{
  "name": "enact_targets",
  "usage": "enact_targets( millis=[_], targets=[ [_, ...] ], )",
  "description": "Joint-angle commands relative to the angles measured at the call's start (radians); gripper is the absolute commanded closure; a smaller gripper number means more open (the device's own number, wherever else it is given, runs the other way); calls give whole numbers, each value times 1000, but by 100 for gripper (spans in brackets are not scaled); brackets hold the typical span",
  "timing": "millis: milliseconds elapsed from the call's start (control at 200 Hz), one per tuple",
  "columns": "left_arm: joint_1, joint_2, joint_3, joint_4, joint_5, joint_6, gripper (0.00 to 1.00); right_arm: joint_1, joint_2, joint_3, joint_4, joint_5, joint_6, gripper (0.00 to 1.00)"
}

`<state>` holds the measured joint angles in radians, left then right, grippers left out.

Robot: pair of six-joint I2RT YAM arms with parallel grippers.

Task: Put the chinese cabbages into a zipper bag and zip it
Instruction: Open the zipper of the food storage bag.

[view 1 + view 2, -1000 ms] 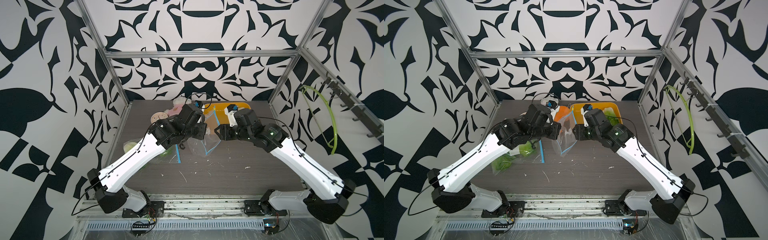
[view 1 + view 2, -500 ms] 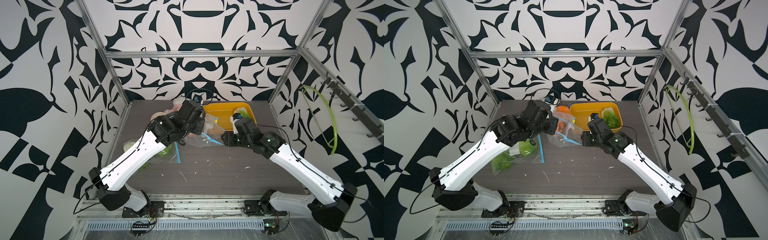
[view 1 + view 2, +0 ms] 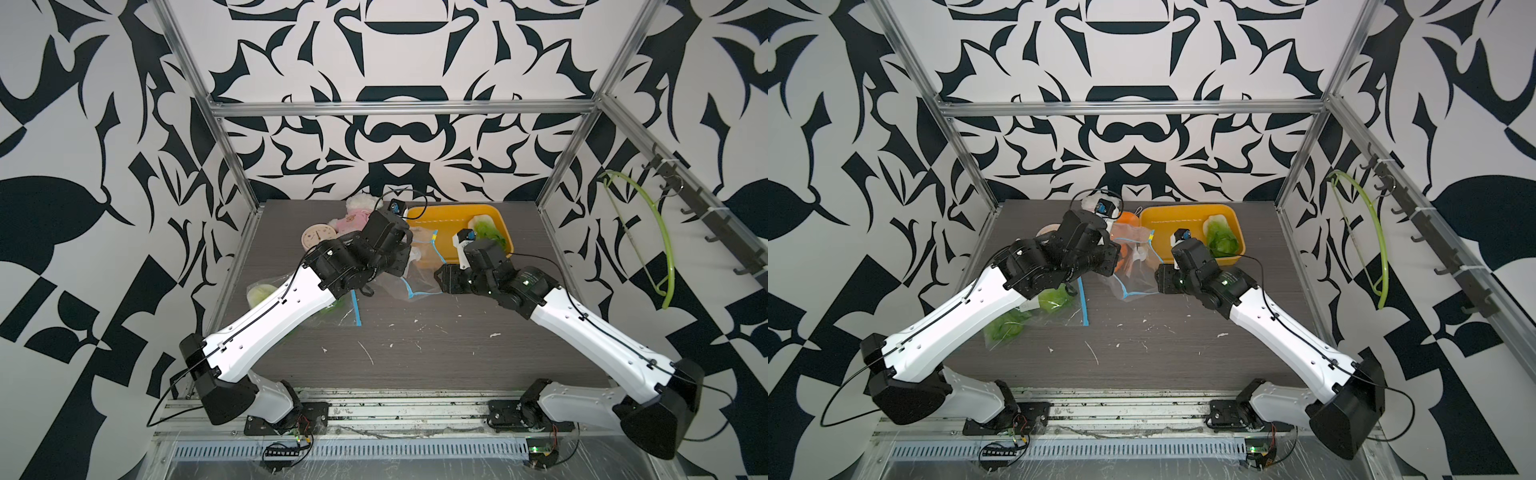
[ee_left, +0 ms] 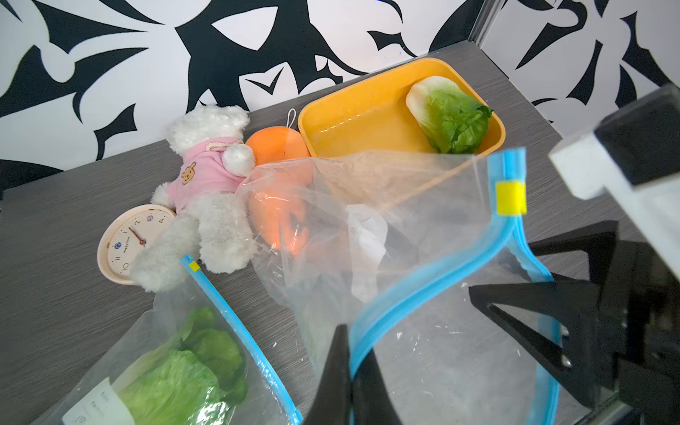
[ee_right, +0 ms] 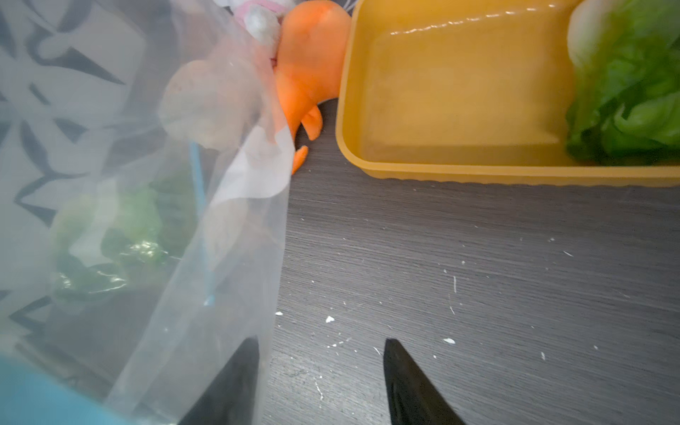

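Lowered beside the zipper bag (image 3: 415,276) since a second ago, the right end effector (image 3: 439,279) now sits low over the desk (image 3: 415,353) in both top views, uncovering the yellow tray (image 3: 1187,210) where the last chinese cabbage (image 3: 1223,239) lies, while two more cabbages (image 3: 1054,298) lie in a second bag (image 3: 1073,316) under the left arm. Only the left wrist shows the left end effector (image 4: 353,344) clenched on the blue zip rim (image 4: 423,289), which it should keep high and steady. The right wrist shows the right fingers (image 5: 403,375) parted and empty, one just beside the film; lifting clear before reaching for the tray cabbage seems wise.
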<state>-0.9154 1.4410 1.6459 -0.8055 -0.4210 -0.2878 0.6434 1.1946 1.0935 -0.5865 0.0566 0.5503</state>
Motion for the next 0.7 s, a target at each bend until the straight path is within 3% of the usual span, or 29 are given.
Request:
enact_targets(
  millis=[0, 380, 695],
  targets=[
    [4, -52, -7, 39, -32, 25, 100, -7, -46, -38, 23, 69, 2, 44],
    [4, -59, -99, 98, 30, -25, 100, -7, -68, -36, 108, -76, -19, 43],
    [4, -76, -78, 54, -17, -15, 100, -8, -87, -47, 10, 50, -29, 42]
  ],
)
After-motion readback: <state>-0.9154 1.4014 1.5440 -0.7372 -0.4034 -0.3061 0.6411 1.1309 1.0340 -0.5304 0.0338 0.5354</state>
